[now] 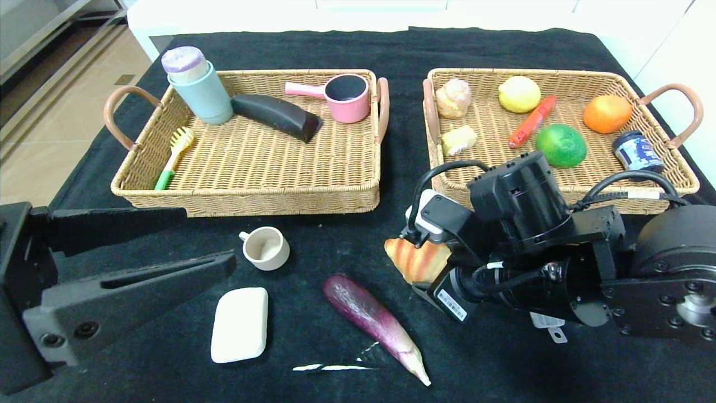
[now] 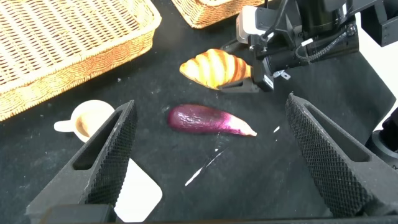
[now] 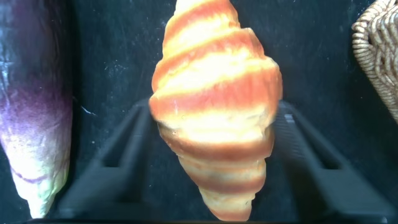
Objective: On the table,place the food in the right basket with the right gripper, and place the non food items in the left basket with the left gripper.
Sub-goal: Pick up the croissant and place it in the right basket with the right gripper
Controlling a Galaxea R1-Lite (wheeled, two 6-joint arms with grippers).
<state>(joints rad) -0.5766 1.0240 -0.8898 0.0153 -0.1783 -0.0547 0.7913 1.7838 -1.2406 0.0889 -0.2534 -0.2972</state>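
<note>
My right gripper (image 1: 411, 271) is closing on a striped orange croissant (image 1: 418, 259) low over the black cloth, just in front of the right basket (image 1: 559, 73). In the right wrist view its fingers (image 3: 134, 134) are on both sides of the croissant (image 3: 214, 106). A purple eggplant (image 1: 372, 313) lies beside it, left of the croissant. My left gripper (image 1: 210, 238) is open and empty at the front left, near a small beige cup (image 1: 265, 248) and a white soap bar (image 1: 239, 324). The left basket (image 1: 246, 198) stands behind them.
The right basket holds a lemon, orange, lime, red pepper, bread pieces and a dark jar (image 1: 637, 151). The left basket holds a blue bottle, a dark brush-like item, a pink pot and a yellow-green brush. A white streak (image 1: 330, 368) marks the cloth near the front edge.
</note>
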